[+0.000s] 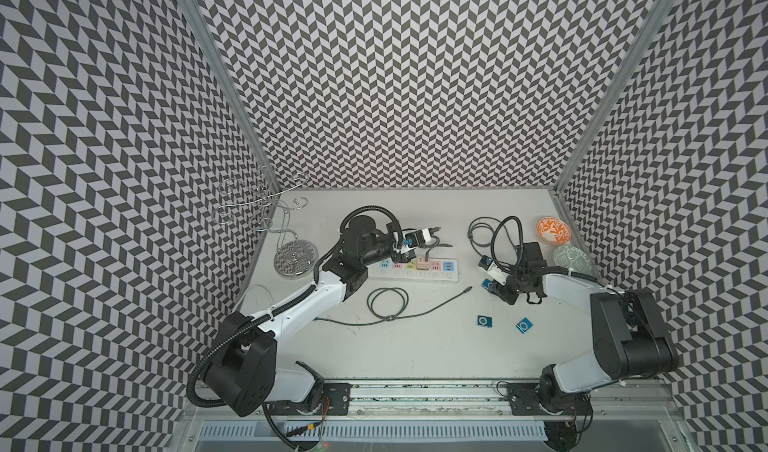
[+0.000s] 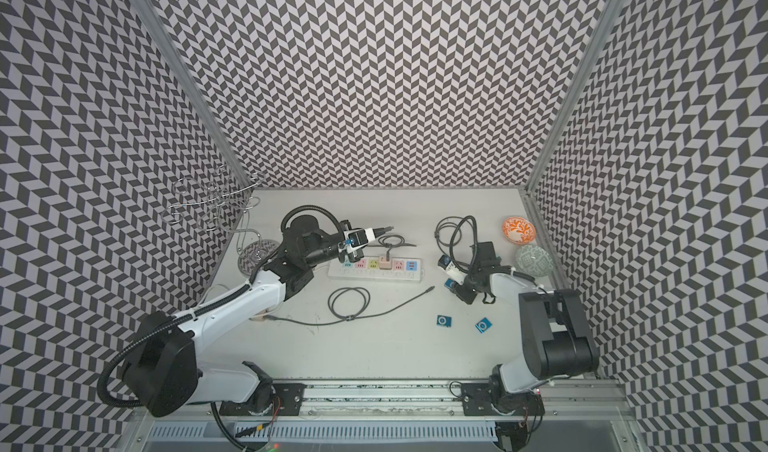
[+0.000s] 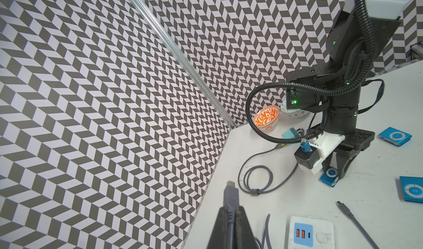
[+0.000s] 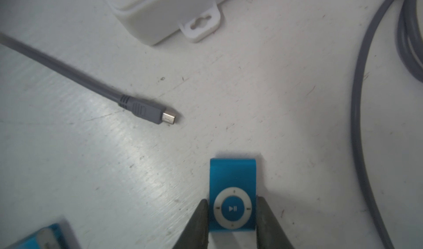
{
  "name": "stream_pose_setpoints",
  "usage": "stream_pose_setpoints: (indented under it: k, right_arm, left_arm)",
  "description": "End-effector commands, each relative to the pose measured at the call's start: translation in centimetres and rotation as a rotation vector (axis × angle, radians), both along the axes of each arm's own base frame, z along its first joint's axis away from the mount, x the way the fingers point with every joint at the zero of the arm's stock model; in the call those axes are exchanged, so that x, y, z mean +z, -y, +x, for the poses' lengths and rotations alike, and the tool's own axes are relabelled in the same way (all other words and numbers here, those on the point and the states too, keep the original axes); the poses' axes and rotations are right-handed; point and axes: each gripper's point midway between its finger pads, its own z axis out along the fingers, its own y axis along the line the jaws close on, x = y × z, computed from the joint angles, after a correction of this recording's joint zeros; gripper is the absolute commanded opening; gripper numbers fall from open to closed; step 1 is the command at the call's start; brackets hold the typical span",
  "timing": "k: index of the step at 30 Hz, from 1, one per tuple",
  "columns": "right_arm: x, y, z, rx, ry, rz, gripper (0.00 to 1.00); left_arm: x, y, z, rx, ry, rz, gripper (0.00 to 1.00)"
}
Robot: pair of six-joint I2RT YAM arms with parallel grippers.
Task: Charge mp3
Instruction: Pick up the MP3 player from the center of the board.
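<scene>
A blue mp3 player [image 4: 232, 174] lies flat on the white table, and the fingers of my right gripper [image 4: 232, 199] press against its two sides. In a top view this player [image 1: 489, 284] shows just under the right gripper [image 1: 494, 287], right of the power strip [image 1: 415, 270]. My left gripper [image 3: 231, 210] is shut on a grey cable plug [image 3: 231, 190], whose tip sticks out past the fingertips. The gripper hangs above the strip's far side [image 1: 434, 230]. The held cable runs down to a pink adapter [image 1: 423, 262] plugged into the strip.
Two more blue players [image 1: 483, 321] [image 1: 525, 325] lie nearer the front. A loose grey cable ends in a plug [image 4: 148, 110] close to the held player. An orange bowl [image 1: 552, 230] and a green bowl [image 1: 572, 259] stand at the back right, a wire rack [image 1: 266, 208] at the back left.
</scene>
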Motion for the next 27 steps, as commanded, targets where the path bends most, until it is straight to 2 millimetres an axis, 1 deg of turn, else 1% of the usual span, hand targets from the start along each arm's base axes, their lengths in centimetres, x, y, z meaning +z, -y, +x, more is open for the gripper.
stream_pose_setpoints:
  k: [1,3,7,9,11,14,16,17,19,23,24,27]
  right_arm:
    - [0.9,-0.9,-0.2,0.028,0.023,0.04,0.32]
    - [1.2,-1.0,0.0,0.023,0.034,0.048,0.32]
    - [2.7,-1.6,0.8,-0.005,0.075,0.097,0.3]
    - [4.0,-2.0,1.4,-0.025,0.106,0.139,0.29]
    - [5.5,-1.9,2.3,-0.072,0.146,0.164,0.2]
    - [7.5,-1.4,3.5,-0.149,0.206,0.178,0.12]
    - [9.0,-1.5,4.1,-0.193,0.241,0.217,0.11]
    - [10.1,-1.7,4.2,-0.199,0.26,0.247,0.11]
    - [11.7,-2.2,4.3,-0.205,0.285,0.303,0.1]
    - [15.0,-2.4,4.9,-0.278,0.32,0.397,0.11]
    - [15.4,-2.5,5.0,-0.293,0.319,0.413,0.11]
    - [16.7,-3.5,5.2,-0.286,0.292,0.453,0.11]
  left_arm:
    - [1.2,0.0,-0.4,-0.012,0.041,-0.022,0.0]
    - [1.3,0.0,-0.4,-0.015,0.04,-0.023,0.0]
    - [1.2,0.0,-0.4,-0.016,0.036,-0.022,0.0]
    - [1.2,0.1,-0.4,-0.019,0.032,-0.022,0.0]
    - [1.2,0.1,-0.4,-0.019,0.027,-0.022,0.0]
    - [1.1,0.2,-0.3,-0.019,0.008,-0.026,0.0]
    - [0.9,0.4,-0.3,-0.024,-0.005,-0.028,0.0]
    - [0.8,0.5,-0.3,-0.027,-0.014,-0.026,0.0]
    - [0.5,0.7,-0.3,-0.031,-0.034,-0.022,0.0]
    - [0.1,1.2,-0.3,-0.035,-0.075,-0.025,0.0]
    - [0.0,1.4,-0.3,-0.035,-0.086,-0.025,0.0]
    - [-0.5,2.2,-0.5,-0.042,-0.115,-0.024,0.0]
